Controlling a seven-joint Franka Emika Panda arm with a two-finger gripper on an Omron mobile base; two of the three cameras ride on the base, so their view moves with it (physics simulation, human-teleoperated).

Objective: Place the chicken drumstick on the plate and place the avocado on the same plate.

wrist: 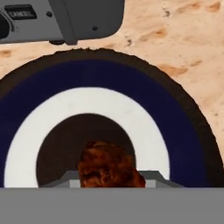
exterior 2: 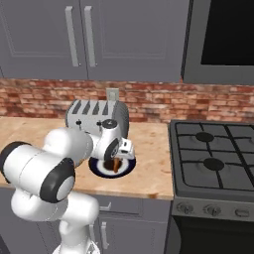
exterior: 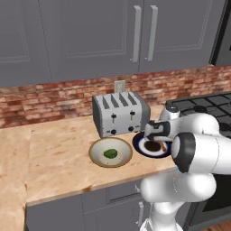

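The chicken drumstick (wrist: 109, 166), a reddish-brown lumpy piece, sits between my gripper's jaws, which are shut on it. My gripper (exterior 2: 116, 159) points down over the dark brown centre of the plate (exterior 2: 130, 166), navy blue with a white ring. From the left base view the gripper (exterior: 155, 140) hangs over the plate (exterior: 140, 147); whether the drumstick (exterior 2: 116, 164) touches it I cannot tell. The avocado (exterior: 110, 154), small and dark green, lies in the cream bowl (exterior: 95, 153) just left of the plate. The plate's blue ring (wrist: 183, 131) spreads wide below the hand.
A silver toaster (exterior: 119, 115) stands right behind the bowl and plate, its lower edge close to the plate's far rim (wrist: 61, 17). A gas stove (exterior 2: 213, 154) adjoins the counter on the right. The counter's front edge (exterior: 103, 187) runs just before the dishes.
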